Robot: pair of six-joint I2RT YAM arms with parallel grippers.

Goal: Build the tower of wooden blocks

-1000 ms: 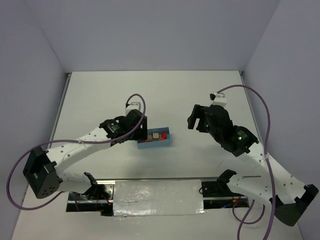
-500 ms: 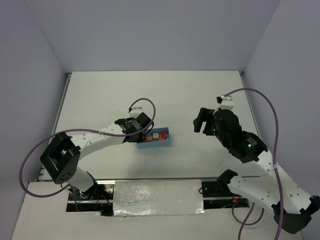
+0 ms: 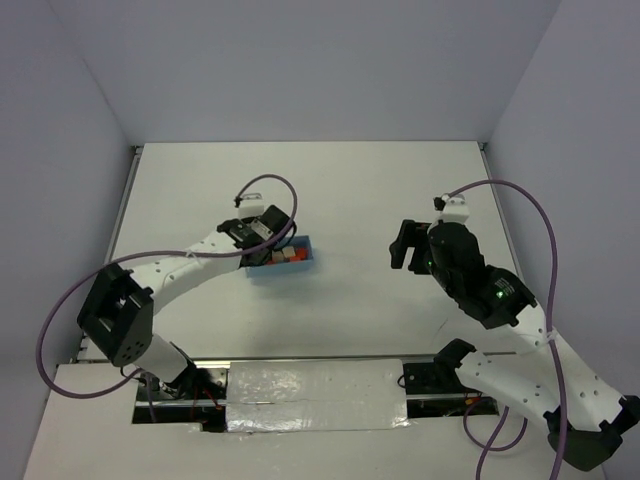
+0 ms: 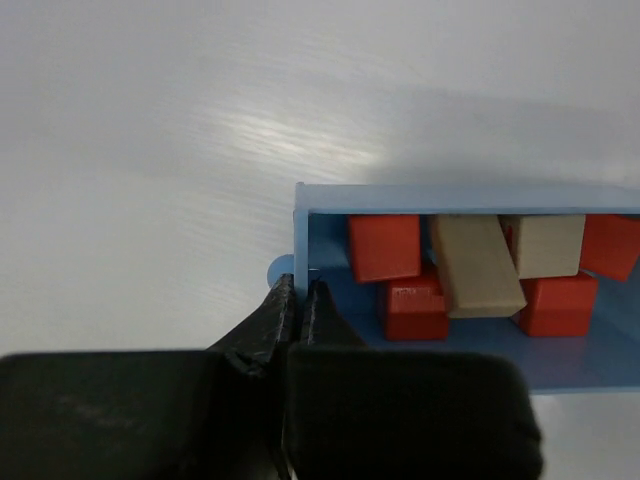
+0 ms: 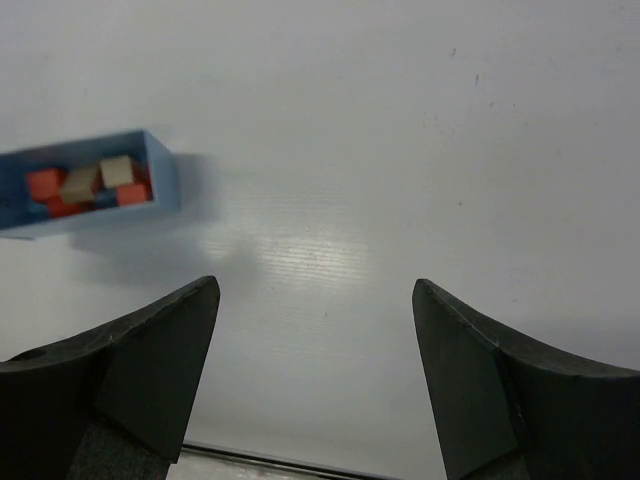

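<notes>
Several small wooden blocks, red-orange (image 4: pixel 385 246) and pale tan (image 4: pixel 475 265), lie jumbled inside a light-blue tray (image 4: pixel 300 225). My left gripper (image 4: pixel 300 285) is shut on the tray's thin end wall, one finger inside and one outside. From above, the tray (image 3: pixel 282 273) sits left of the table's centre under the left gripper (image 3: pixel 262 240), with the blocks (image 3: pixel 287 257) showing in it. My right gripper (image 3: pixel 405 245) hangs open over bare table to the right, well apart from the tray. The right wrist view shows the right gripper (image 5: pixel 315 285) with nothing between its fingers and the tray (image 5: pixel 165 180) far to the upper left.
A silver taped strip (image 3: pixel 315 395) runs along the near edge between the arm bases. Purple cables (image 3: pixel 530 250) loop over both arms. Pale walls close the table at the back and sides.
The left gripper has shut on the tray's end wall, and the tray has shifted left and toward the back with it. The right arm has barely moved.
</notes>
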